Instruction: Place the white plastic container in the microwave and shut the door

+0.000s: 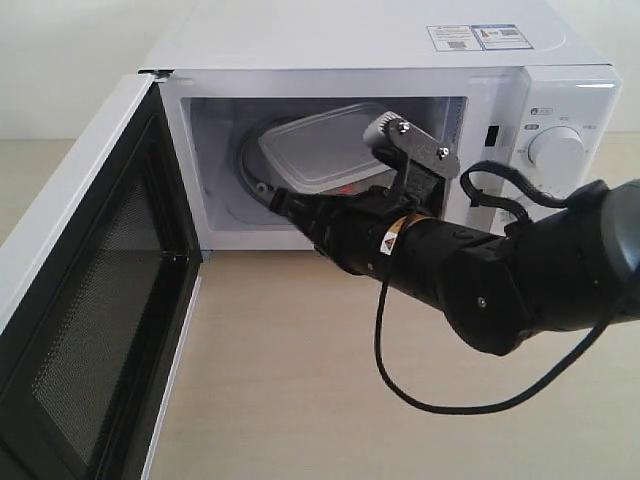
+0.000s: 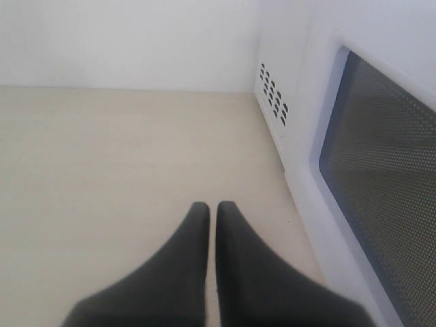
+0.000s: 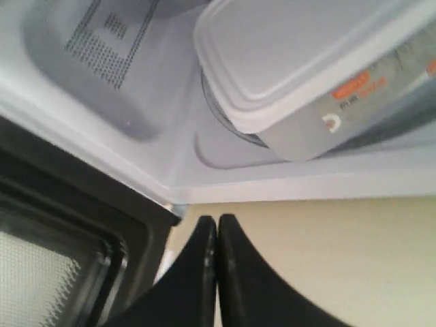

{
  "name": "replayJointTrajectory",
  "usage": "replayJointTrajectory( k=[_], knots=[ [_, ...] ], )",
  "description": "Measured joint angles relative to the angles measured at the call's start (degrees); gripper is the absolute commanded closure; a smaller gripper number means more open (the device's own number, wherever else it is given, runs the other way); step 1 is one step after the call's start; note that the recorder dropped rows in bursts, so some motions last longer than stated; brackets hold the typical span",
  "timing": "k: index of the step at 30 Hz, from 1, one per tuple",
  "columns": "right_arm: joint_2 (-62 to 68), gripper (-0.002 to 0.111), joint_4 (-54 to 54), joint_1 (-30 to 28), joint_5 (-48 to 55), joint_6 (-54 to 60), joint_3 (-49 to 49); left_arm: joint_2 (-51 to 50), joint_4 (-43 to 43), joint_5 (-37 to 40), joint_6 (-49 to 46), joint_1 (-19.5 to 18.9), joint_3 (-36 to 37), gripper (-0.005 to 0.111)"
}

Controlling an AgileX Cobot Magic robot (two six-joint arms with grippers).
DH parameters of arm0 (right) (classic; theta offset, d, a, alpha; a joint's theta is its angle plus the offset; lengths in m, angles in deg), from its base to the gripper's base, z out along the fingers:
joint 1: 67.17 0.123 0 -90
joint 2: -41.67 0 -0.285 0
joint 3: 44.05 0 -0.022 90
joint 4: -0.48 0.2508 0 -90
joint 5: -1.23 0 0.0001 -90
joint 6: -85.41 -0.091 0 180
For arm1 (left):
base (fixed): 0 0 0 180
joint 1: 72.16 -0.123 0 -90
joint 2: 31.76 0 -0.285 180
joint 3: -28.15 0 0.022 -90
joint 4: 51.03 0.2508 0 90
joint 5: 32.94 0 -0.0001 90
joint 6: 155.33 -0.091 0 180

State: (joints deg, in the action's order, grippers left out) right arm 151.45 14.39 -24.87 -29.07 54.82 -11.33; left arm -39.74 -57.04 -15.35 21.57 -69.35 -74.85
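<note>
The white microwave (image 1: 380, 40) stands with its door (image 1: 90, 300) swung wide to the left, black mesh inner face showing. Inside, on the glass turntable, rests the white plastic container (image 1: 320, 150), lid on, slightly tilted. In the right wrist view the container (image 3: 293, 61) lies just beyond the cavity's front sill. My right gripper (image 1: 278, 200) is shut and empty, its tips (image 3: 216, 219) at the cavity's front edge, apart from the container. My left gripper (image 2: 212, 206) is shut on nothing, low over the table beside the door's windowed outer face (image 2: 388, 170); the exterior view does not show it.
A black cable (image 1: 400, 380) hangs in a loop from the right arm over the pale wooden table (image 1: 290, 400). A round white dial (image 1: 557, 150) sits on the microwave's right panel. Vent holes (image 2: 272, 92) dot the microwave's side wall.
</note>
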Motion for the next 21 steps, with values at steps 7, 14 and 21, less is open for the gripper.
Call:
replayJointTrajectory(
  k=[7,14,21],
  knots=[
    [1.0,0.108,0.5,0.0,-1.3,24.9,0.0,0.0,0.0,0.0,0.0,0.0,0.0,0.102],
    [6.8,0.108,3.4,0.0,-10.8,29.7,0.0,0.0,0.0,0.0,0.0,0.0,0.0,0.102],
    [12.2,0.108,5.5,-1.1,-9.6,30.6,-4.7,0.0,0.0,0.0,0.0,0.0,0.0,0.102]
  ],
)
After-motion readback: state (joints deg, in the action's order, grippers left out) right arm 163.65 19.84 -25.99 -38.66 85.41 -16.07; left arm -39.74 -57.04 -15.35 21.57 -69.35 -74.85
